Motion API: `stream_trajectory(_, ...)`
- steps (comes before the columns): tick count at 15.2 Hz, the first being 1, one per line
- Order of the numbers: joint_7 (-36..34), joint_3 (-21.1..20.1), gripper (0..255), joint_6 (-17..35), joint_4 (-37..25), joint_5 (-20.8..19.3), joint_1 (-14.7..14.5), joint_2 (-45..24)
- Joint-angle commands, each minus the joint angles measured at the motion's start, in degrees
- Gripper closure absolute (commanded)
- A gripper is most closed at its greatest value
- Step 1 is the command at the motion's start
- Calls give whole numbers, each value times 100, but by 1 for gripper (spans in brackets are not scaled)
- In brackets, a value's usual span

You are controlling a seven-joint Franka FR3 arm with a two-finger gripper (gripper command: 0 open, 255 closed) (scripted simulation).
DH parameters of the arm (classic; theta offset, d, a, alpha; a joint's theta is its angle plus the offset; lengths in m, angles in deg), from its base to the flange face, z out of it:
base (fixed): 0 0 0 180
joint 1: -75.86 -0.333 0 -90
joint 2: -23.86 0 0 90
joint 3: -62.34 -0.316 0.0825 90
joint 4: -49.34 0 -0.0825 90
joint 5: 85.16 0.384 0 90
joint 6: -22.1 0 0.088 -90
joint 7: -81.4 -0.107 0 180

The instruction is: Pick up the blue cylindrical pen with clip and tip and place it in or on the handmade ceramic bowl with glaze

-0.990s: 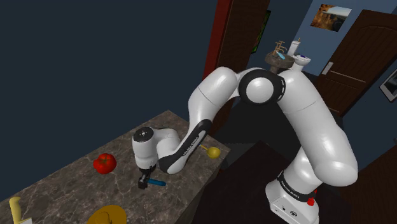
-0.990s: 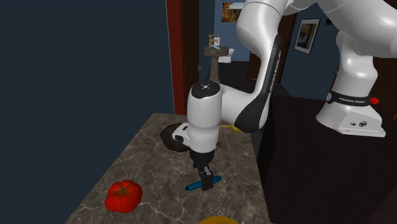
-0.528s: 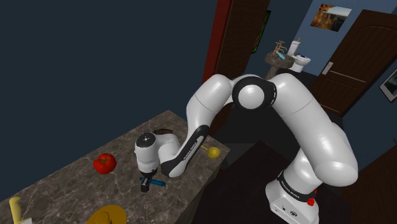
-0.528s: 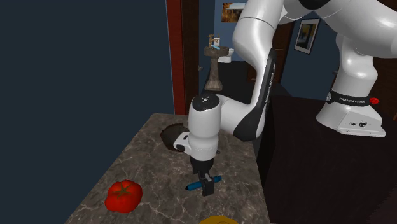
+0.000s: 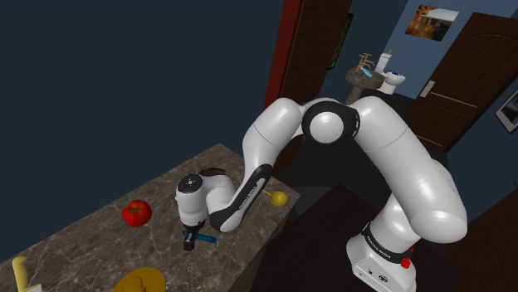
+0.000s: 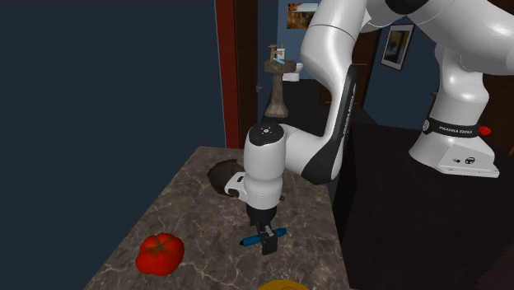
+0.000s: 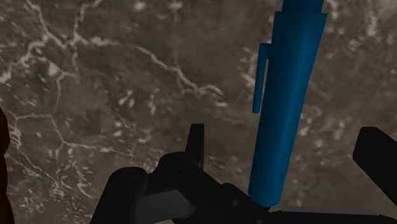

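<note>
The blue pen [image 7: 286, 95], with its clip along one side, lies flat on the dark marble counter [image 7: 95, 76]. My gripper [image 7: 283, 133] is down at the counter and open, one finger on each side of the pen and neither touching it. From the shoulder view the gripper [image 5: 192, 241] stands over the pen [image 5: 206, 239], which sticks out toward the stand. In the second exterior view the pen [image 6: 280, 231] crosses under the gripper [image 6: 265, 241]. The dark bowl [image 6: 219, 175] sits behind my wrist, partly hidden by it.
A red tomato [image 5: 137, 212] [image 6: 160, 252] rests near the pen. A yellow rounded object [image 5: 139, 282] sits at the counter's near end, a pale yellow bottle [image 5: 21, 272] beside it. A small yellow item [image 5: 279, 199] lies by the counter edge near the stand.
Over the first half second the arm lowered and brought the gripper down around the pen. Since then nothing has visibly moved.
</note>
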Motion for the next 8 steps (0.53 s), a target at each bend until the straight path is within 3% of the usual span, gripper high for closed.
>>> stream_trajectory(1, 0, 0, 255, 0, 0, 0, 0, 0)
stream_trajectory(8, -34, -6, 255, 24, 119, -10, 15, 91)
